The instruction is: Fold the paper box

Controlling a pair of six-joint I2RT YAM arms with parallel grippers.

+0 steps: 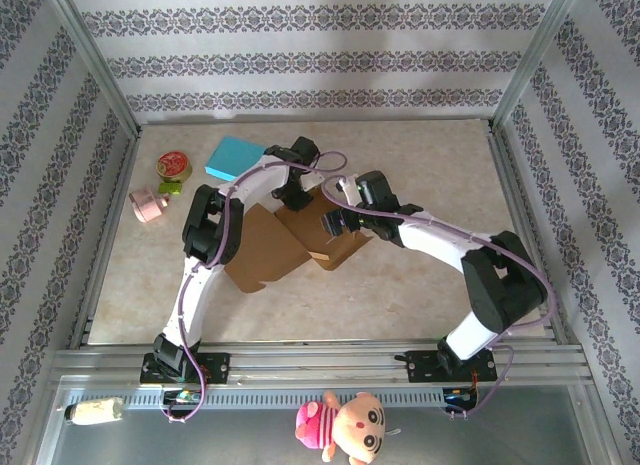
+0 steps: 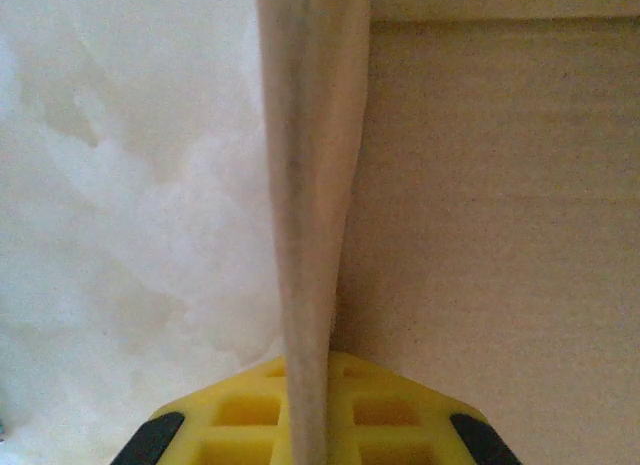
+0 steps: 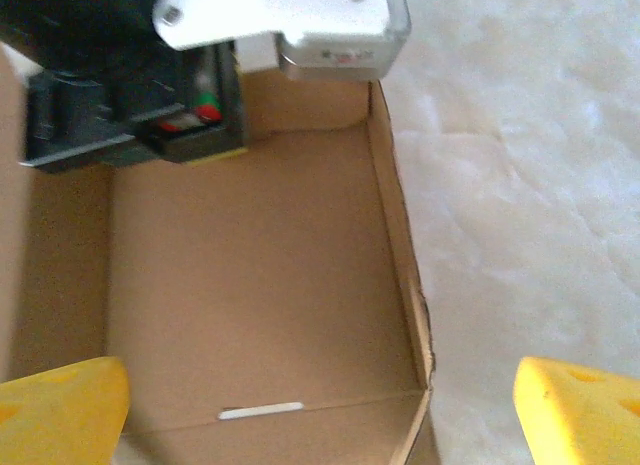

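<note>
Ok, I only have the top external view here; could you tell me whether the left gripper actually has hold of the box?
Observer: Yes. The left wrist camera shows the left gripper shut on a thin upright cardboard wall.
Operator: Thank you. Is the right gripper holding anything?
Observer: No. The right wrist camera shows the right gripper wide open. It straddles the side wall, one finger over the floor of the paper box and the other over the table.
Operator: Is there anything on that floor?
Observer: Just a thin pale slit near the fold closest to the camera.
</note>
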